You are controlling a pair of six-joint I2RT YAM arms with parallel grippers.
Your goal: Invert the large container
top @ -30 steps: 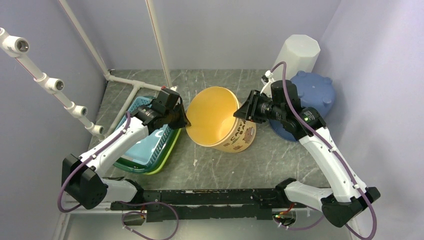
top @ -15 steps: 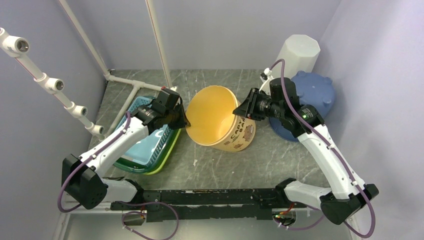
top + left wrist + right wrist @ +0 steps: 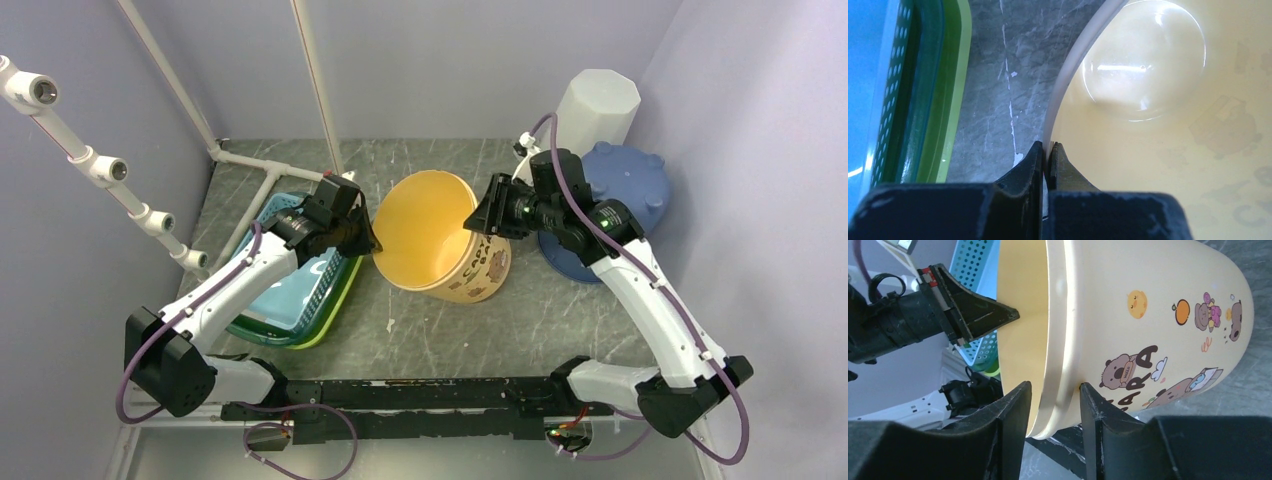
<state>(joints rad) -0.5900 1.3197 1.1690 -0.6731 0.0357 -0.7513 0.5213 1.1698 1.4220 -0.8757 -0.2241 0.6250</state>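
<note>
The large container (image 3: 425, 230) is a yellow bucket with cartoon bears on its side. It stands tilted on the grey table, its mouth facing up and toward the near-left. My left gripper (image 3: 368, 243) is shut on the left side of its rim, one finger inside and one outside; the left wrist view shows the jaws (image 3: 1048, 146) pinching the rim with the bucket's inside (image 3: 1158, 125) beyond. My right gripper (image 3: 480, 220) straddles the right side of the rim; in the right wrist view (image 3: 1055, 386) the fingers are still open around it.
A blue basket nested in a green one (image 3: 290, 290) lies left of the bucket, under my left arm. A white ribbed bin (image 3: 597, 110) and a blue upturned tub (image 3: 630, 185) stand at the back right. White pipes (image 3: 250, 165) run along the back left.
My right gripper has shifted only a little at the rim. The left arm has stayed still.
</note>
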